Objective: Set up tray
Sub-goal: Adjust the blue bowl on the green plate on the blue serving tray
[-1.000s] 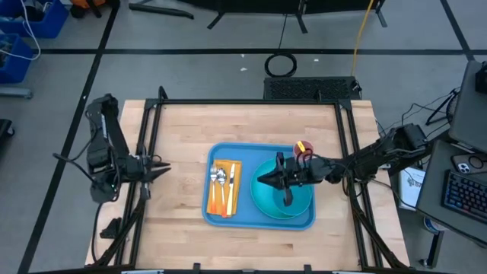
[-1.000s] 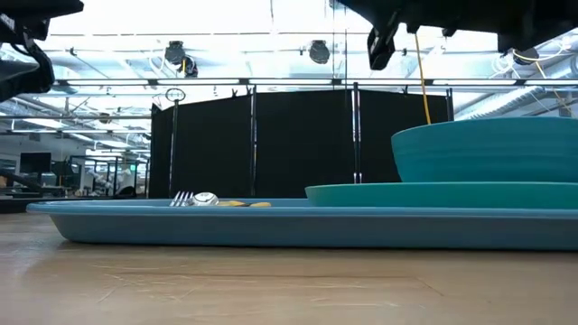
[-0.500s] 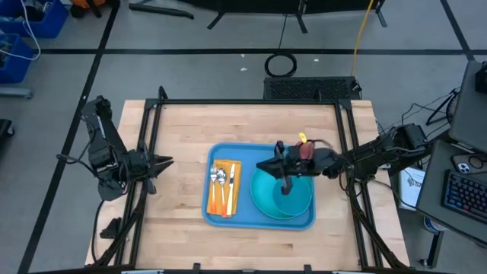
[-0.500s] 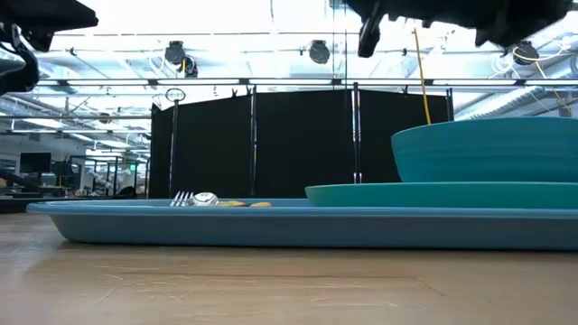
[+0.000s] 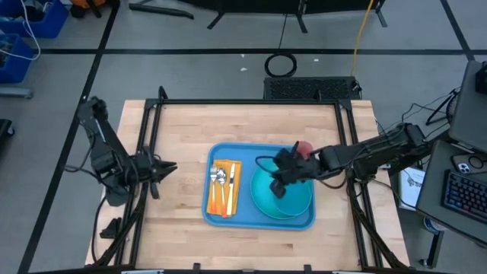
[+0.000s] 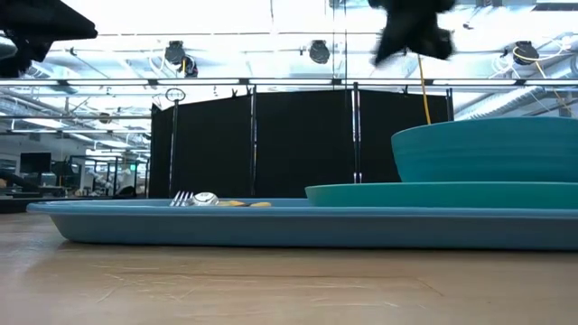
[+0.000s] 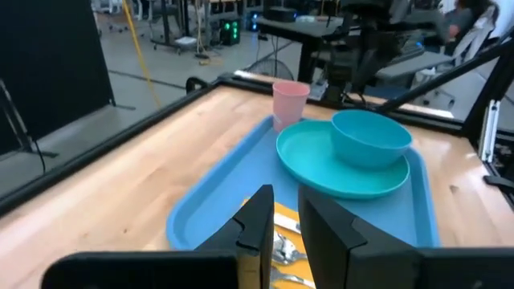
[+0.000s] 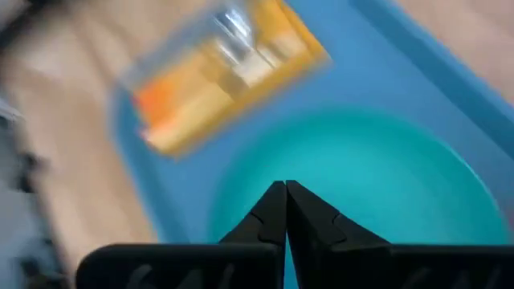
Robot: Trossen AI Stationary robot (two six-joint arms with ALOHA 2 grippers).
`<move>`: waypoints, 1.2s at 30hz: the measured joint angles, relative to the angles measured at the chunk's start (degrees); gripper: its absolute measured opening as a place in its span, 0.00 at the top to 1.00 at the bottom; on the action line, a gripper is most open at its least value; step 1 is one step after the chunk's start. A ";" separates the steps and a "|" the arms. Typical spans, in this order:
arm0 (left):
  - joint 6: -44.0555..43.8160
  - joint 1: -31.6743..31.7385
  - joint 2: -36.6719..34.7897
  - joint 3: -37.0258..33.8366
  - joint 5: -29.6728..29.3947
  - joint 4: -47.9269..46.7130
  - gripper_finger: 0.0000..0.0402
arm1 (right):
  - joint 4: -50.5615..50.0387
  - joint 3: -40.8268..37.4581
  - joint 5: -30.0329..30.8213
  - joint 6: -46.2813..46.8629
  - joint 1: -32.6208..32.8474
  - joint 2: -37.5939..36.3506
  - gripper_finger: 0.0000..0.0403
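Observation:
The light-blue tray point(image 5: 259, 217) lies on the middle of the wooden table. On its left part an orange napkin point(image 5: 223, 188) carries cutlery point(image 5: 219, 179). On its right part a teal bowl point(image 7: 371, 138) sits on a round teal plate point(image 7: 341, 167), and a pink cup point(image 7: 289, 103) stands at the tray's far right corner. My right gripper point(image 8: 286, 189) hovers shut above the bowl, tipped downward, with nothing in it. My left gripper point(image 7: 285, 217) waits at the table's left edge point(image 5: 169, 169), pointing at the tray with a narrow gap between its fingers and nothing in it.
Bare wood surrounds the tray on every side. A dark metal frame point(image 5: 152, 129) runs along the table's left, far and right edges. Beyond the right edge stands a desk with a keyboard point(image 5: 464, 194).
My right gripper has come down above the plate and bowl and tipped from nearly level to slanting downward, rolling as it went, and has stayed shut. The tray, plate, bowl, cup and napkin have kept their places.

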 joint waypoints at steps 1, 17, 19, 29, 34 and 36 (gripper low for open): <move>-1.25 0.17 1.08 0.00 0.48 -0.01 0.84 | -4.18 0.35 -0.30 2.12 0.30 0.21 1.00; -19.71 4.68 17.82 0.00 2.06 0.33 0.84 | -14.35 -2.78 -13.75 9.15 3.21 5.76 1.00; -20.34 5.33 18.37 0.00 3.19 0.49 0.84 | -13.01 -4.06 -14.00 8.76 3.02 7.20 1.00; -20.14 5.79 18.77 0.00 4.17 1.62 0.84 | -1.24 -8.18 -13.97 5.53 1.55 9.69 1.00; -20.04 5.77 18.75 0.00 4.05 1.58 0.84 | 3.07 -9.39 -15.12 4.01 0.14 10.43 1.00; -20.04 5.77 18.73 0.00 4.03 1.58 0.84 | 4.13 -9.75 -15.31 3.40 -0.43 11.00 1.00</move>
